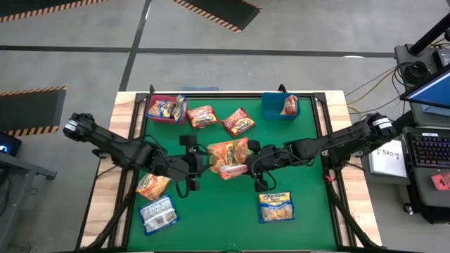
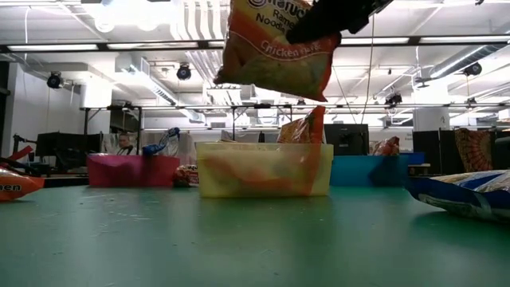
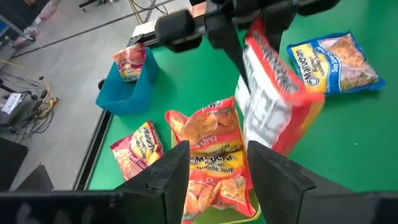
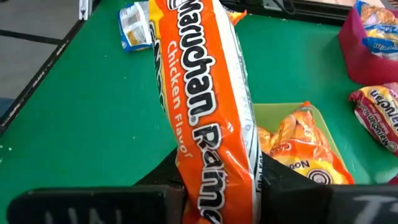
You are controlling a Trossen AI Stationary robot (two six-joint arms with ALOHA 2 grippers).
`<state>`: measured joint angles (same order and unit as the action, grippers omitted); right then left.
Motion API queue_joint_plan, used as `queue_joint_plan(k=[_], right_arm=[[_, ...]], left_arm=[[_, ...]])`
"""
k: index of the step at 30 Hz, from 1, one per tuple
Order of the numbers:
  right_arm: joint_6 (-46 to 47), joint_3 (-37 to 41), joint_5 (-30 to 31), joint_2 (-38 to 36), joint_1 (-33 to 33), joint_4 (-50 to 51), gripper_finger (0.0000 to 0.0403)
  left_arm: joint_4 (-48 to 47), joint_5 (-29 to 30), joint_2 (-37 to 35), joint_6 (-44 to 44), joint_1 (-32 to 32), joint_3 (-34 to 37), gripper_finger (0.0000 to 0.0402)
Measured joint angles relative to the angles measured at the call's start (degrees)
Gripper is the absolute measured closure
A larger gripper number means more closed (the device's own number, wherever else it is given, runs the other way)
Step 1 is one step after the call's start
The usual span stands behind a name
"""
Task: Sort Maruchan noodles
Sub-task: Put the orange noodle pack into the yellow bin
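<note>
Green worktop (image 1: 309, 176) carries red bin (image 1: 163, 117), blue bin (image 1: 278, 111), yellowish bin (image 2: 263, 169) and loose noodle packets (image 1: 275, 206).

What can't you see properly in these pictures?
- Low view: the orange packet hangs over the yellow-green bin; the top edge cuts off the packet and the right gripper holding it.
- High view: both arms cover part of that bin, so its packets can't be counted.
- Right wrist view: the held packet hides much of the table.
- High view: the writing on the blue packets is too small to read.
</note>
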<state>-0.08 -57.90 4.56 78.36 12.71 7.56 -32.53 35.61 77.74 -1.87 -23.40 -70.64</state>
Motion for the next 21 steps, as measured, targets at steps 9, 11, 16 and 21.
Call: queue_joint_plan(k=[9, 11, 16, 21], right_arm=[[0.95, 1.29, -0.14, 0.42, -0.58, -1.42, 0.0333], [1.64, 1.32, -0.48, 0.49, -1.31, -3.0, 0.0335], [3.91, 1.07, -2.42, 0.49, -5.33, -3.95, 0.0336], [6.13, 0.08, -9.45, 1.43, -10.26, -5.54, 0.0336]], left_arm=[[21.17, -0.24, -3.99, 2.2, 1.7, 18.12, 0.0263], [24.83, -0.26, -4.28, 4.31, 2.86, 21.02, 0.0263], [29.67, -3.11, -5.47, 11.54, 8.84, 23.29, 0.0263], [30.12, -14.31, -6.5, 17.29, 17.41, 22.96, 0.0264]])
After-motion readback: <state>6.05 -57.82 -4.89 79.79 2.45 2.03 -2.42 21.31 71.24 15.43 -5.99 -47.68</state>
